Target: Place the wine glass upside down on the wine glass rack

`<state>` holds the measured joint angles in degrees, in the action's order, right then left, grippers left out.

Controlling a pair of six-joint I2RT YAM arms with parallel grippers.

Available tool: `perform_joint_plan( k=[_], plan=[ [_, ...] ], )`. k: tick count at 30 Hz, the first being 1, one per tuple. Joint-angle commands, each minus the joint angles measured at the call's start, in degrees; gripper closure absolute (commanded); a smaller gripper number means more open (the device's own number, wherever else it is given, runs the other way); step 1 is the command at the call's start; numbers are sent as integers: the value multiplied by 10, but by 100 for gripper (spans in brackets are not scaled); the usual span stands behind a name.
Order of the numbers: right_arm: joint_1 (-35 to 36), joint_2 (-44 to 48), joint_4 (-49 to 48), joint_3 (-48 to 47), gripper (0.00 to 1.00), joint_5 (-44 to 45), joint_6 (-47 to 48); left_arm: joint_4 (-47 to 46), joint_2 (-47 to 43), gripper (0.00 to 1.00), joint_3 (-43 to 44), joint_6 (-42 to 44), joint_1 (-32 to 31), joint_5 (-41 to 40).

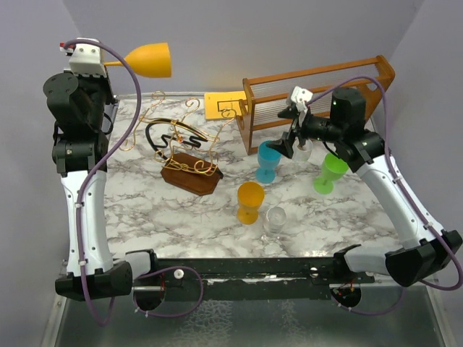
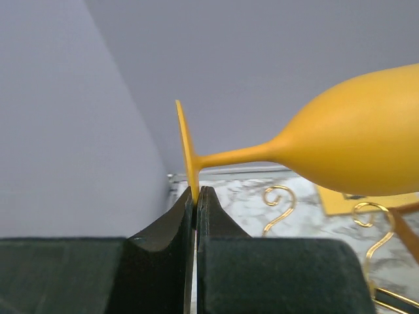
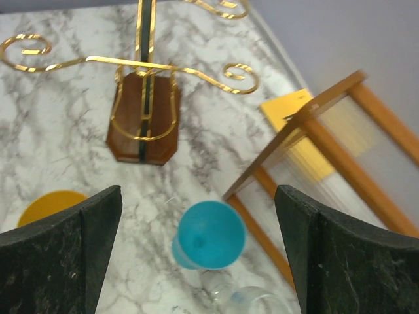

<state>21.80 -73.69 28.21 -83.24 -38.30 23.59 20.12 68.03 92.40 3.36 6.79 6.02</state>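
Left gripper (image 2: pixel 196 199) is pinched tight on the foot of the yellow wine glass (image 1: pixel 148 59), holding it sideways, raised at the far left with its bowl pointing right. Nearer and to the right, the wine glass rack (image 1: pixel 184 148) stands on the marble table (image 1: pixel 145 217). Farther right, the right gripper (image 3: pixel 198 196) hangs wide apart and empty over a blue glass (image 3: pixel 209 234).

2 yellow glasses (image 1: pixel 148 59), (image 1: pixel 250 201); 1 blue glass (image 1: pixel 268 160); 1 green glass (image 1: pixel 331 172); 2 clear glasses (image 1: pixel 275 219), (image 1: pixel 301 152); 1 wire rack (image 1: pixel 192 173); 1 wooden frame (image 1: pixel 250 119); 1 yellow card (image 1: pixel 221 105).
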Motion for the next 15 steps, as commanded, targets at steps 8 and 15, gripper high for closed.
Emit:
perform_joint_plan(
  k=[8,15],
  plan=[
    [1,37,-23,79,1,-106,8,-82,68,100,51,262,4,-278],
    [1,43,-22,85,1,-114,9,-182,125,100,34,422,4,-358]
  ],
)
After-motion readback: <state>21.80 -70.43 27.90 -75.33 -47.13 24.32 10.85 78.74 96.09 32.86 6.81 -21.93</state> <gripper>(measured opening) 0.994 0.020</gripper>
